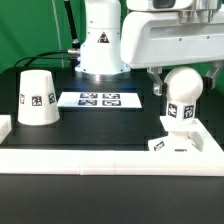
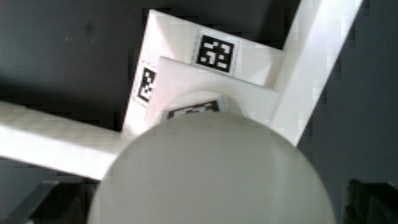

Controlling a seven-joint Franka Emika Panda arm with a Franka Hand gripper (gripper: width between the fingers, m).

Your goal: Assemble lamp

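The white bulb stands upright on the flat square base, in the corner of the white rail at the exterior view's right. My gripper hangs over the bulb's round head, open, with one dark finger on each side of it. In the wrist view the bulb's head fills the space between my two dark fingers, and the tagged base shows beyond it. I see no finger pressing on the bulb. The tapered shade stands mouth down, alone, at the exterior view's left.
The marker board lies flat in the middle of the black table, in front of the robot's white body. A raised white rail runs along the front edge and up both sides.
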